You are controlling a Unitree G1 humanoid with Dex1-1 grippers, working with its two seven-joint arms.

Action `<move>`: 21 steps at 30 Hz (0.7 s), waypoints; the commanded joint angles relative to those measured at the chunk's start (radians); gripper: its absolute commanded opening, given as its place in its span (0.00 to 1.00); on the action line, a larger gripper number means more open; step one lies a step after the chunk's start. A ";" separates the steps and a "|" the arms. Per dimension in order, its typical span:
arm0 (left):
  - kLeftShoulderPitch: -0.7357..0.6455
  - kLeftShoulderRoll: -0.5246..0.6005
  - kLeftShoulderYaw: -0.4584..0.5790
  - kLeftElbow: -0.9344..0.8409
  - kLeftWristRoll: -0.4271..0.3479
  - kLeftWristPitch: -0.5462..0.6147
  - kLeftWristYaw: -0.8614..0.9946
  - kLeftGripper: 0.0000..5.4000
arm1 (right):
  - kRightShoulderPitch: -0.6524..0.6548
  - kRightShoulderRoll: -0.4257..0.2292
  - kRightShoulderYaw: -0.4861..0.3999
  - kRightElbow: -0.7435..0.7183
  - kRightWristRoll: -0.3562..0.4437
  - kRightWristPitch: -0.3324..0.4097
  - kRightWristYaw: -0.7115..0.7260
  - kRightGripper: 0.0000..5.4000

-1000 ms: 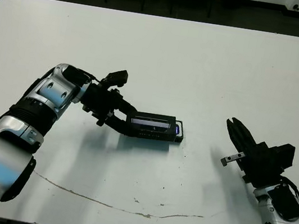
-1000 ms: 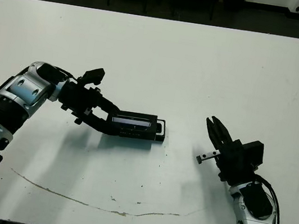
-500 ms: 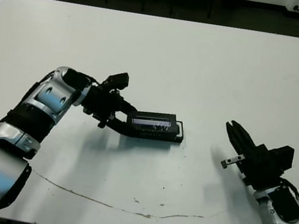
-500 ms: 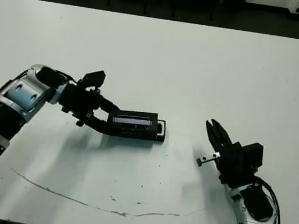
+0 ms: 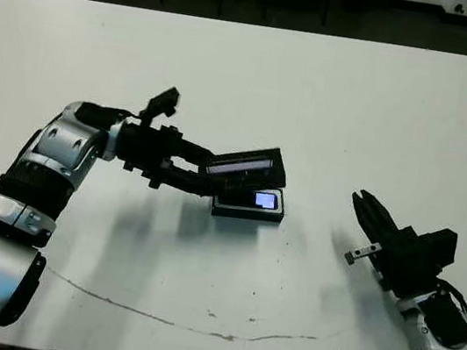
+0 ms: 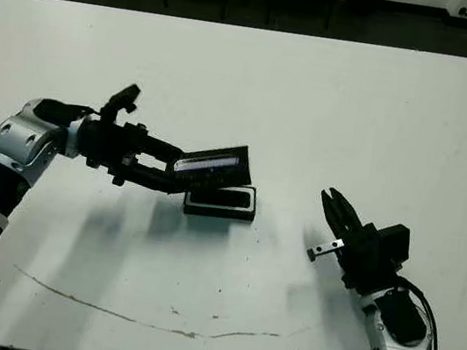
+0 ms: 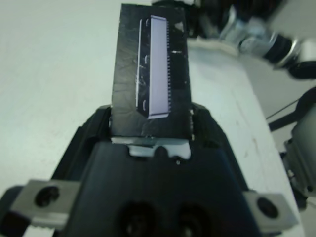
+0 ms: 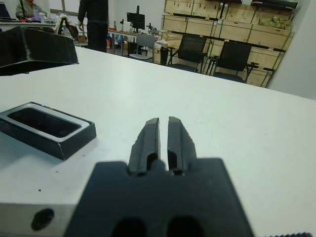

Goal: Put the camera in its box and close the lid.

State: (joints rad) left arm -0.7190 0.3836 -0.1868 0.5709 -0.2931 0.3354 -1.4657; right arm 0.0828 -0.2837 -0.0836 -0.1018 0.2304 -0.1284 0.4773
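The camera [image 5: 258, 200] lies in the box [image 5: 246, 205] just left of the frame's centre on the white table [image 5: 334, 102], its small glowing patch facing up. The lid [image 5: 244, 163] hangs tilted above the box's far left part, its right end raised, clamped at its left end between the fingers of the left gripper [image 5: 200, 175], whose arm reaches in from the lower left. The right gripper [image 5: 369, 216] sits at the lower right, well apart from the box, its fingers [image 8: 148, 138] almost together and holding nothing.
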 commanded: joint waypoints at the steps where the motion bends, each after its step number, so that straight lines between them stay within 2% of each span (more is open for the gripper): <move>1: -0.015 0.005 0.010 0.026 0.015 -0.028 0.012 0.49 | 0.011 -0.010 0.002 0.001 -0.010 0.018 -0.005 0.00; 6: -0.041 0.008 0.005 0.056 0.027 -0.010 0.028 0.49 | 0.009 -0.007 0.003 0.012 -0.011 0.003 -0.001 0.00; 13: -0.051 -0.022 -0.008 0.122 0.051 -0.081 0.019 0.49 | 0.010 -0.010 0.004 0.007 -0.004 0.014 0.004 0.00; 21: -0.069 -0.068 -0.015 0.185 0.083 -0.072 0.045 0.49 | 0.005 -0.005 0.005 0.029 -0.010 -0.009 0.005 0.00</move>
State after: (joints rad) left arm -0.7822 0.3161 -0.1933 0.7337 -0.2314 0.2612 -1.4297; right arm 0.0841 -0.2835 -0.0806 -0.0925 0.2263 -0.1302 0.4776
